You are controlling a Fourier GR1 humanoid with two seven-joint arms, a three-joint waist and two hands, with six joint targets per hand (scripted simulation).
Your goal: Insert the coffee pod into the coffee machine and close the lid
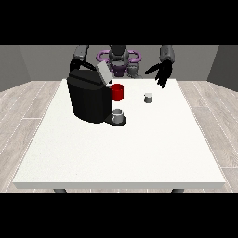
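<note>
A large white worktop (121,153) fills the middle of the front view, with the robot (119,58) standing behind its far edge. On the left part of the worktop stands a black coffee machine (88,98), bulky and dark, with its grey lid (103,72) tilted up and open above the top. A red part (117,92) shows on the machine's right side, just under the raised lid. Below that, on the machine's low base at its near right corner, sits a small grey cup (118,115). The coffee pod (148,97), small and pale grey, stands on the worktop to the right of the machine, apart from it and nearer the far edge than the near one. The hand at the view's right (162,74) hangs above the far right part of the worktop, beyond the pod and a little to its right, touching nothing; its fingers are spread and relaxed, pointing downward. The arm at the view's left reaches down behind the coffee machine, and its hand is hidden by the machine, so its state cannot be told.
</note>
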